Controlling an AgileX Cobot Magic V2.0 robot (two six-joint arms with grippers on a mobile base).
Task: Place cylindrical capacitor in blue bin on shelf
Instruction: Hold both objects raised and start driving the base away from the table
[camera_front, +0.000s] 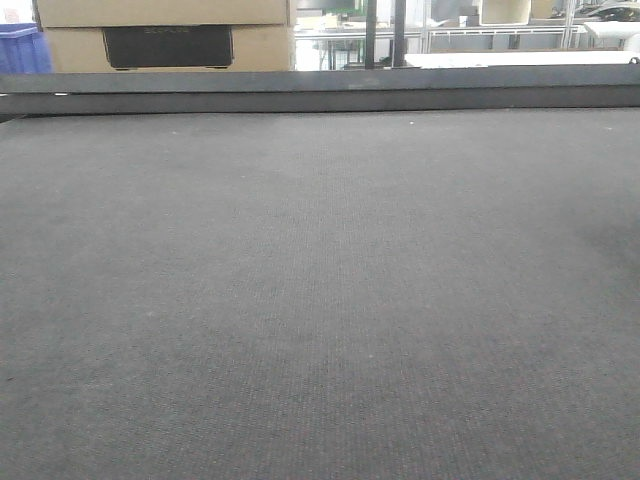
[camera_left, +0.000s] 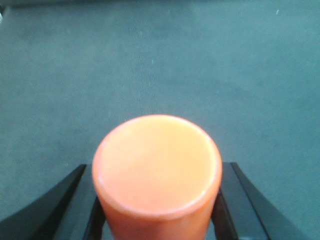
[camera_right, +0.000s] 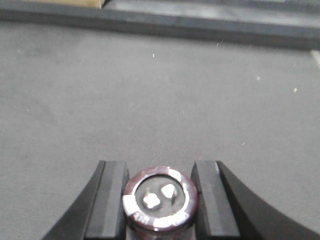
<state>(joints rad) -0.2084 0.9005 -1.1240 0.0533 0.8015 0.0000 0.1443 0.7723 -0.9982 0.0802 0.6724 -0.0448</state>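
The cylindrical capacitor (camera_right: 160, 200) is clamped by its sleeve in the narrowly closed right tool (camera_right: 160, 170), over the grey counter (camera_right: 150, 100). It is judged light, rigid and smooth-sided, so a firm mid-sleeve hold is advised. An orange cylinder (camera_left: 157, 165) is gripped by the left tool (camera_left: 159, 210).

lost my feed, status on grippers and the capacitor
Right gripper shut on cylindrical capacitor. Left gripper shut on orange cylinder. Nothing seen in the way on grey mat.

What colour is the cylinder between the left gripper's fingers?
The cylinder is orange, best seen in the left wrist view.
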